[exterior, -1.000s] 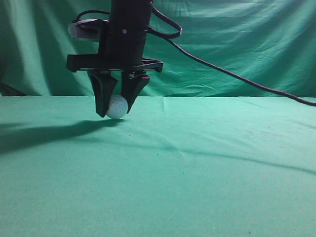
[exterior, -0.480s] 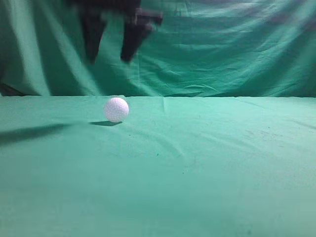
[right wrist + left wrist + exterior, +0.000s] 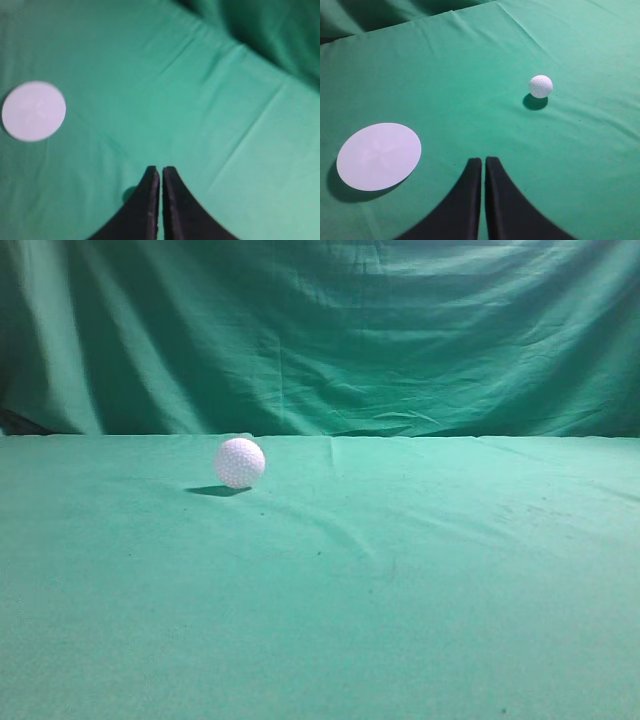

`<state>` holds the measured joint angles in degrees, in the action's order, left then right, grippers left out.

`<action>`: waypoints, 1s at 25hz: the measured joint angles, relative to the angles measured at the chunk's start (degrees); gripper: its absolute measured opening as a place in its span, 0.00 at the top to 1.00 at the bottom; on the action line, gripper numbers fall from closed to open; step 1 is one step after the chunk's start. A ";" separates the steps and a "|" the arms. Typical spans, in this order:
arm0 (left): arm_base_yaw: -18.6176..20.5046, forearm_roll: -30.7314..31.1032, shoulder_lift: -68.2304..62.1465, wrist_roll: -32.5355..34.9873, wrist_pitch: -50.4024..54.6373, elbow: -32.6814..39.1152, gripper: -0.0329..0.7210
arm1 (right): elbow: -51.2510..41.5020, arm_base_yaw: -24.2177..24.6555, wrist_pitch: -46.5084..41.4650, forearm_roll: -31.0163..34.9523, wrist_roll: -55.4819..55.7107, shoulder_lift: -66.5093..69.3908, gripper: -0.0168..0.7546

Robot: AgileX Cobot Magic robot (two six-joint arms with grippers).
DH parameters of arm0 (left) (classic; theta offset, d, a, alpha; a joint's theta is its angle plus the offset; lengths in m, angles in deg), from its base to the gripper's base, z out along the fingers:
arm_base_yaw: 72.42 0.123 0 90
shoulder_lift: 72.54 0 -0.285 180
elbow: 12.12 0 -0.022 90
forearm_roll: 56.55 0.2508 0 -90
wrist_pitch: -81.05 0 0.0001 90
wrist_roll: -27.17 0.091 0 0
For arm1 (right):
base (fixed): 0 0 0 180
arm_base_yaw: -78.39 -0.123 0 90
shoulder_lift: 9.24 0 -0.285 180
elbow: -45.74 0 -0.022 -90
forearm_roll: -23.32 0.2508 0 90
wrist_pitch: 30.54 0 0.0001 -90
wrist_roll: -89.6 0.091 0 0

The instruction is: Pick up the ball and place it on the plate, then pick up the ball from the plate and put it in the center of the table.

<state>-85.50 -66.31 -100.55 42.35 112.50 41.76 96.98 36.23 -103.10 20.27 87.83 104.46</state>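
The ball [image 3: 239, 462], a small white dimpled sphere, rests on the teal-green table [image 3: 420, 600], left of the middle in the exterior view. No gripper shows in that view. In the left wrist view the ball [image 3: 540, 86] lies ahead and to the right of my left gripper [image 3: 483, 160], which is shut and empty above the cloth. The flat white round plate [image 3: 378, 156] lies to its left. My right gripper [image 3: 160, 170] is shut and empty, high over the table, with the plate [image 3: 34, 111] far to its left. The ball does not show in the right wrist view.
A draped green curtain [image 3: 330, 330] hangs behind the table's far edge. The cloth has shallow wrinkles near the middle [image 3: 350, 535]. A small dark shadow [image 3: 131, 192] lies beside the right gripper's left finger.
One second ago a gripper held the ball at the table surface. It opened, left the ball on the cloth, rose and went out of the exterior view. The ball shifted slightly to the right.
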 joint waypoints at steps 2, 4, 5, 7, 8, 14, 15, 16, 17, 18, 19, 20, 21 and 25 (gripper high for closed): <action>0.00 0.00 0.00 0.00 -0.05 0.00 0.96 | -2.16 0.00 0.01 -1.56 1.24 -5.26 0.98; 0.00 -0.12 0.00 0.00 0.09 0.00 0.96 | -6.16 0.00 0.01 -2.42 1.85 -10.57 0.98; 0.00 -0.20 0.00 0.00 0.47 0.00 0.96 | -9.08 0.00 0.01 -2.86 2.57 -13.55 0.98; 0.00 -0.20 0.00 0.00 1.25 0.00 0.96 | -15.40 0.00 -0.12 -4.15 3.91 -18.98 0.98; 0.00 -0.20 0.00 0.00 1.37 0.00 0.96 | -19.19 0.00 -0.12 -5.10 4.49 -21.88 0.98; 0.00 -3.33 0.09 0.00 1.59 0.00 0.96 | -42.92 0.00 4.16 -8.41 7.94 -39.13 0.98; 0.00 -4.10 0.13 0.00 1.59 0.00 0.96 | -47.02 0.00 6.36 -8.50 8.66 -42.32 0.98; 0.00 -4.62 0.35 0.00 1.59 0.00 0.96 | -51.11 0.00 8.34 -8.53 9.23 -45.49 0.98; 0.00 -4.83 0.61 0.00 1.59 0.00 0.96 | -54.49 0.00 10.62 -8.63 9.84 -48.63 0.98; 0.00 -5.13 0.72 0.00 1.59 0.00 0.96 | -58.54 0.00 12.74 -8.65 10.58 -51.19 0.98; 0.00 -5.55 0.75 0.00 1.59 0.09 0.96 | -62.54 0.00 14.45 -8.75 11.36 -54.26 0.98; 0.00 -5.72 0.85 0.00 1.59 0.35 0.96 | -66.50 0.00 16.59 -8.75 12.05 -57.24 0.98; 0.00 -6.21 0.85 0.00 1.59 0.62 0.96 | -69.73 0.00 18.69 -8.75 12.81 -59.70 0.98; 0.00 -9.53 1.00 -0.10 0.72 3.56 0.96 | -83.52 0.00 26.48 -8.77 13.92 -70.67 0.98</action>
<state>-85.50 -75.84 -99.54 42.25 113.22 45.32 13.46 36.23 -76.62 11.50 101.75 33.79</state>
